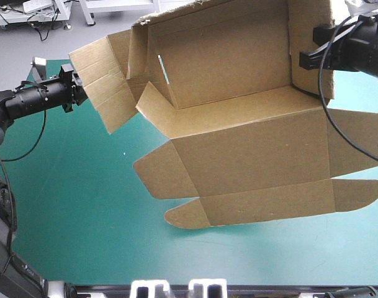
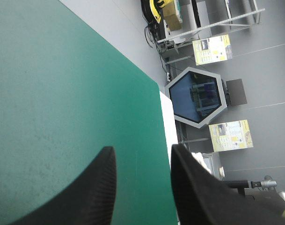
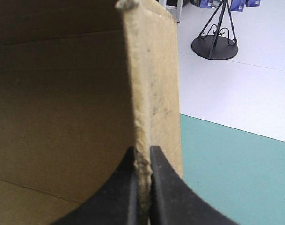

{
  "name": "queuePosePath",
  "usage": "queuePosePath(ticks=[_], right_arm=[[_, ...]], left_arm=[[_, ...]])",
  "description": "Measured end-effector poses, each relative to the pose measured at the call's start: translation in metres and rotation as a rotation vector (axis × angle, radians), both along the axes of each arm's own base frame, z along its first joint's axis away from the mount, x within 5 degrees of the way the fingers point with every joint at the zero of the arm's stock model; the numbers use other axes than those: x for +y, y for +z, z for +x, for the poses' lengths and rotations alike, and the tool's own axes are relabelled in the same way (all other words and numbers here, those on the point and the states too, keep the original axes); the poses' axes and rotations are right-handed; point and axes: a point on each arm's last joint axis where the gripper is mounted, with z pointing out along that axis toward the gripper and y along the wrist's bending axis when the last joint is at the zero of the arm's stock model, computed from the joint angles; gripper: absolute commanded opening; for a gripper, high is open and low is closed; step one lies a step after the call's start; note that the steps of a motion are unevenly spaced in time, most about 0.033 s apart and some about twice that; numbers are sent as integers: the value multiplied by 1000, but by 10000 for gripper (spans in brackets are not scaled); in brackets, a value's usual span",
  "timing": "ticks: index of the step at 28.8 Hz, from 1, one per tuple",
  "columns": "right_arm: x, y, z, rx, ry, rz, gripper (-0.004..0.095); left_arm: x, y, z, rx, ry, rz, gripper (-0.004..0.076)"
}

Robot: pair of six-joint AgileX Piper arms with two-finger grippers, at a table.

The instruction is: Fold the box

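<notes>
box over surface, spanning centre to 1 o'clock: tray part at 12, lid panel and flaps trailing toward 6. right tool at 2 o'clock, box's right wall edge between its fingers. left tool at 10 o'clock, just beside box's left flap, above surface.

Right wrist view: the box fills most of the frame beside the right gripper, its outline cut off, so the shape is unreadable from there. High view: raised wall runs off the top, right flap is clipped at the side, and the right fingertips are visible at the box's right wall edge. Left gripper is near the left flap; can't tell whether they touch. The box hides the teal-green cover underneath it.
</notes>
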Motion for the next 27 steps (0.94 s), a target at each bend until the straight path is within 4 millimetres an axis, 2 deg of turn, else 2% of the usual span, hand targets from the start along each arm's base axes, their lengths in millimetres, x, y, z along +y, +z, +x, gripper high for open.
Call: queuePosePath(ticks=[4, 8, 12, 19, 27], right_arm=[[1, 1, 0, -11, 5, 10, -19], [2, -1, 8, -5, 4, 14, -19], [6, -12, 30, 43, 13, 20, -19], [12, -32, 69, 110, 20, 30, -19], [21, -46, 94, 147, 63, 73, -19]], left_arm=[[-9, -1, 2, 4, -25, -4, 216], [-27, 0, 2, 1, -76, -5, 214], [-40, 12, -4, -44, -111, 22, 204], [-48, 42, -24, -135, -130, 65, 204], [-57, 62, -45, -198, -168, 153, 204]])
